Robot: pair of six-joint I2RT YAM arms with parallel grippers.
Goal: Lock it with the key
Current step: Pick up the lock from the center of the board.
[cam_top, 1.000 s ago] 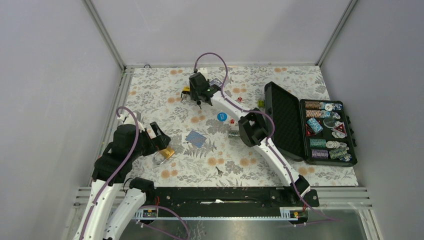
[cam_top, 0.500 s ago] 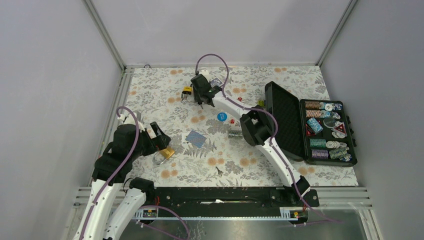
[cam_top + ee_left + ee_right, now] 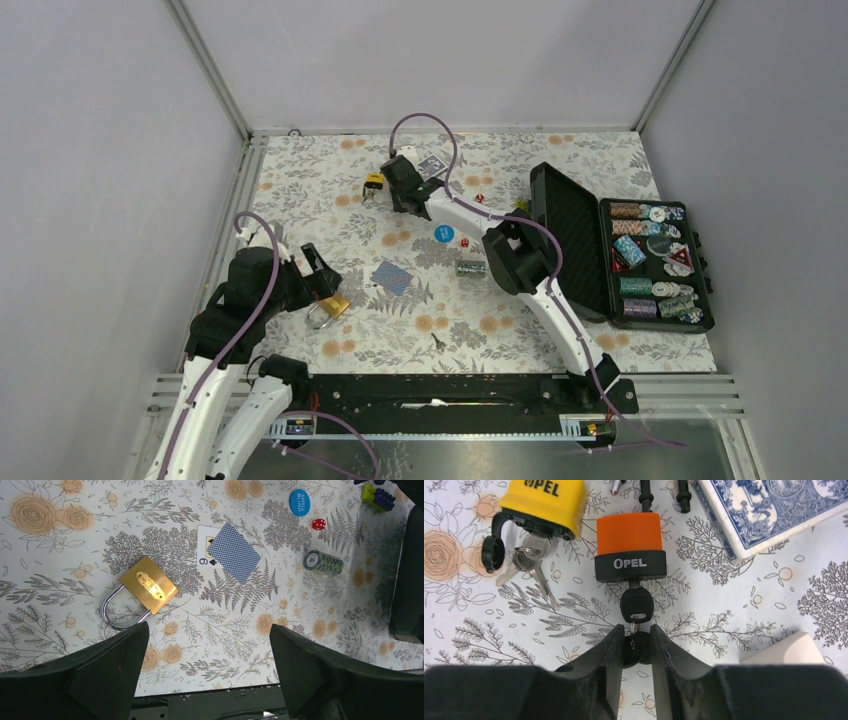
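An orange and black padlock (image 3: 629, 545) lies on the floral mat with a black-headed key (image 3: 636, 605) in its keyhole. A ring joins this key to a second black key head (image 3: 636, 649), and my right gripper (image 3: 636, 630) is closing around that head, not yet shut on it. In the top view the right gripper (image 3: 393, 186) is at the far middle of the mat and hides the orange padlock. My left gripper (image 3: 207, 635) hangs open and holds nothing. It is over the near left of the mat, next to a brass padlock (image 3: 148, 585).
A yellow padlock (image 3: 544, 502) with a bunch of keys lies left of the orange one. A blue card deck (image 3: 774, 510) is to its right. A playing card (image 3: 234, 552), a chip stack (image 3: 322, 561) and a red die (image 3: 318, 524) lie mid-mat. An open black case (image 3: 620, 250) of chips is at right.
My right gripper has moved level over the mat, and its jaws have narrowed around the hanging key head. The left arm has not moved.
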